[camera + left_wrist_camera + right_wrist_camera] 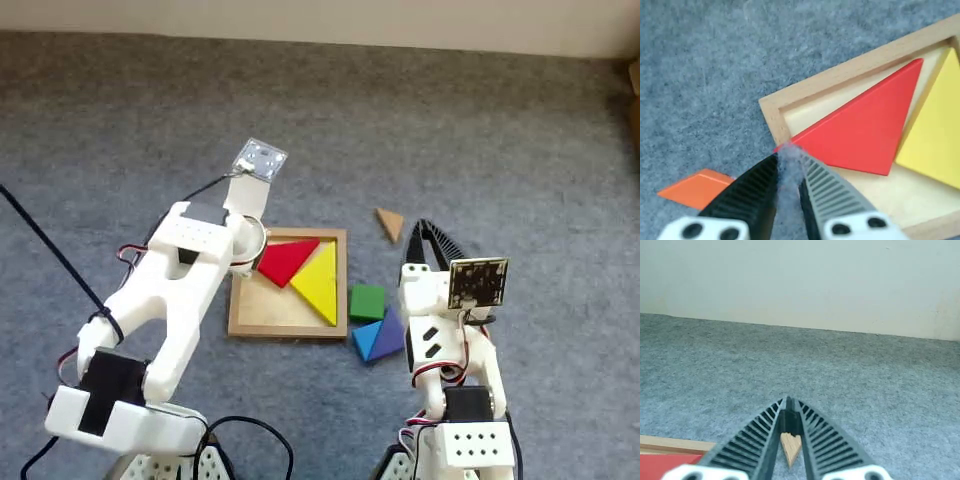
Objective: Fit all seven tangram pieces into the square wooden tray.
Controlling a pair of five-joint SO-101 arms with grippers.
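Looking down from the high view: shows the square wooden tray [288, 331] flat on grey carpet [120, 120]. Holds two pieces, a red triangle [284, 260] in the far-left part and a yellow triangle [320, 282] beside it, with a wedge-shaped gap between them. The rest of the pale floor is bare. Places a green square [367, 302] just beside the tray's right rim, with a blue triangle [376, 340] just next to that square. Places a tan triangle [390, 223] well apart on the carpet. Sets the left arm [170, 290] over the tray's left rim and the right arm [450, 330] beside the blue triangle, with the right gripper [420, 232] pointing toward the tan triangle.

Left wrist view: shows the left gripper [788, 150] drawn to a narrow wedge, clamping the red triangle's sharp corner by the tray wall. Shows an orange piece [695, 187] on the carpet outside the tray.

Right wrist view: shows the right gripper closed tip to tip, holding nothing. Frames the tan triangle through the slot between its fingers.
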